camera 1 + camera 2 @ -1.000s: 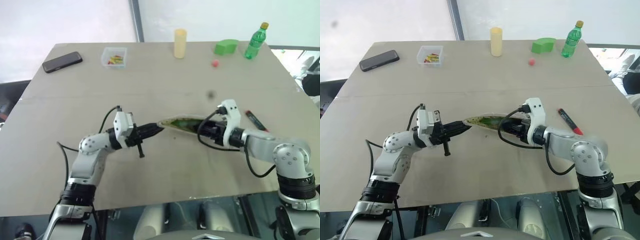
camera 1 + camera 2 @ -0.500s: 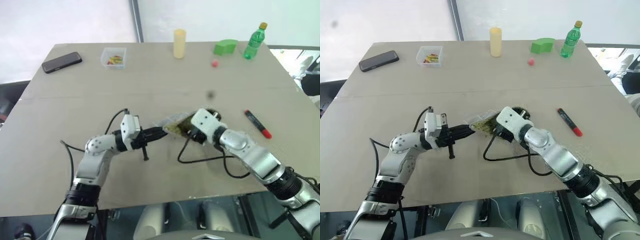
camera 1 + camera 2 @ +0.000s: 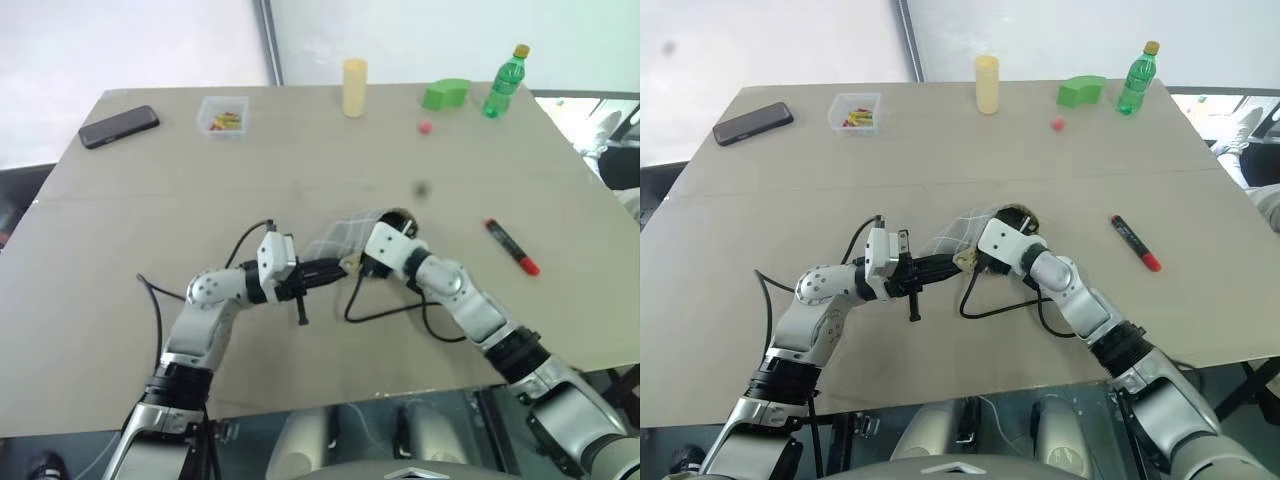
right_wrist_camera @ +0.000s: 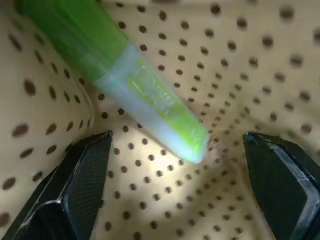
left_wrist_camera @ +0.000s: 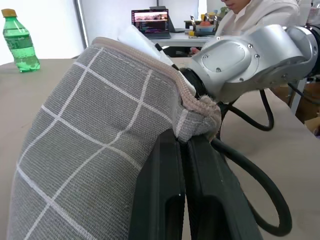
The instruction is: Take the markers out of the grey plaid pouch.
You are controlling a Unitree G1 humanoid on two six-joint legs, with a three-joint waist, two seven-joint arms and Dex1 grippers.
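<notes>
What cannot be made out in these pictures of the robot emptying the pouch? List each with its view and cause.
- Right gripper fingertips: head views, hidden inside the grey plaid pouch.
- Green marker: right wrist view, far end cut off by the edge; blurred.
- Small clear box contents: head views, too small.
- Pouch opening: left wrist view, hidden by the fabric beyond the left gripper.

A tan table (image 3: 150,200) holds a black phone (image 3: 119,126), a clear box (image 3: 223,115) of small coloured items, a yellow cup (image 3: 354,87), a green block (image 3: 447,95), a small red ball (image 3: 425,127) and a green bottle (image 3: 503,83).
</notes>
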